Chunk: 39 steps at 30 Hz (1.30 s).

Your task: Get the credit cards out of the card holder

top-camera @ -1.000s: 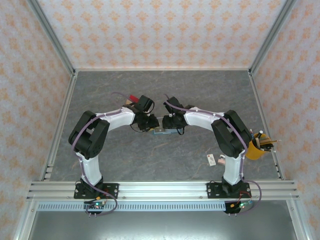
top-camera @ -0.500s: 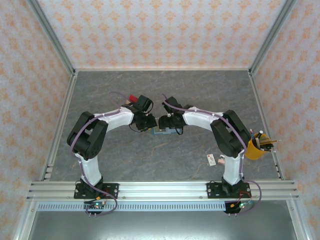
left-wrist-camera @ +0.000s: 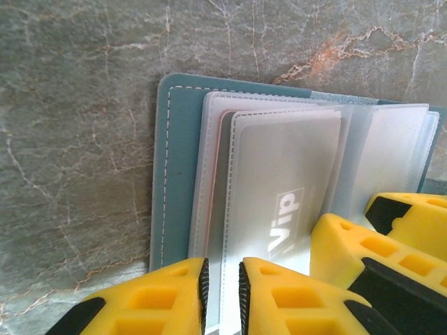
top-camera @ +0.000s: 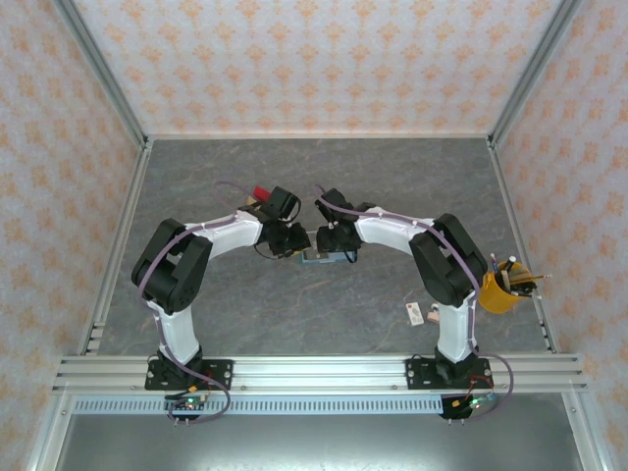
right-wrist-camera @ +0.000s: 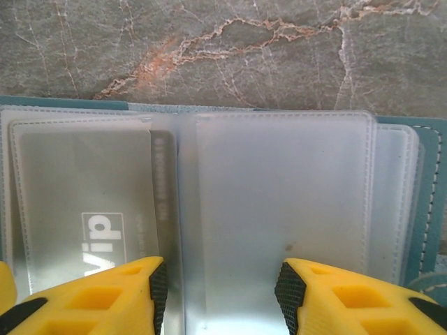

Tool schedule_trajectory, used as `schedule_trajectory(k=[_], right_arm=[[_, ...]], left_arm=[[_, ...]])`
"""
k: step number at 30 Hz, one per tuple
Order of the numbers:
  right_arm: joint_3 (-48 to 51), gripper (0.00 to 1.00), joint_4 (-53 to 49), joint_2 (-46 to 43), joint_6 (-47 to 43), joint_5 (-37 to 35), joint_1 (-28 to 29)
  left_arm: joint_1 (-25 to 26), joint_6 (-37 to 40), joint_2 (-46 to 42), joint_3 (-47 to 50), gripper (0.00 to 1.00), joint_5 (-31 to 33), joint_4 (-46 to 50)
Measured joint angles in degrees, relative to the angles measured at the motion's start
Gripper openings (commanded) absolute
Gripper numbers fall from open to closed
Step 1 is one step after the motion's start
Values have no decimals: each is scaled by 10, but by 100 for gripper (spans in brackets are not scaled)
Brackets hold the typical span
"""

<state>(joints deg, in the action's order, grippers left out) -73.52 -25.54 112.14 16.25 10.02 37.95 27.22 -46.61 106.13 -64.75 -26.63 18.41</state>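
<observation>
The teal card holder lies open on the table between both wrists. Its cover carries clear sleeves, and one holds a pale credit card printed "Vip". My left gripper hovers at the near edge of that sleeve's left seam, jaws a narrow gap apart with nothing seen pinched. My right gripper stands open over the frosted right-hand sleeve, with the same card to its left. The right gripper's yellow fingers sit close beside the left gripper. From above, the left gripper and right gripper nearly touch.
At the right edge stands a yellow cup with pens. A small white tag lies near the right arm's base. Something red lies behind the left wrist. Metal rails and patterned walls bound the grey marble table.
Both wrists have stayed in place over the card holder. The holder itself has barely moved.
</observation>
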Motion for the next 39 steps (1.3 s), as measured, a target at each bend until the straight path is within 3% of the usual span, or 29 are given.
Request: schedule_trajectory(k=[23, 39], right_arm=[[0, 45, 0, 0, 0, 5, -2], [31, 44, 26, -27, 8, 69, -31]], left_arm=[[-7, 1, 33, -23, 23, -41, 10], [-18, 6, 39, -9, 20, -100, -55]])
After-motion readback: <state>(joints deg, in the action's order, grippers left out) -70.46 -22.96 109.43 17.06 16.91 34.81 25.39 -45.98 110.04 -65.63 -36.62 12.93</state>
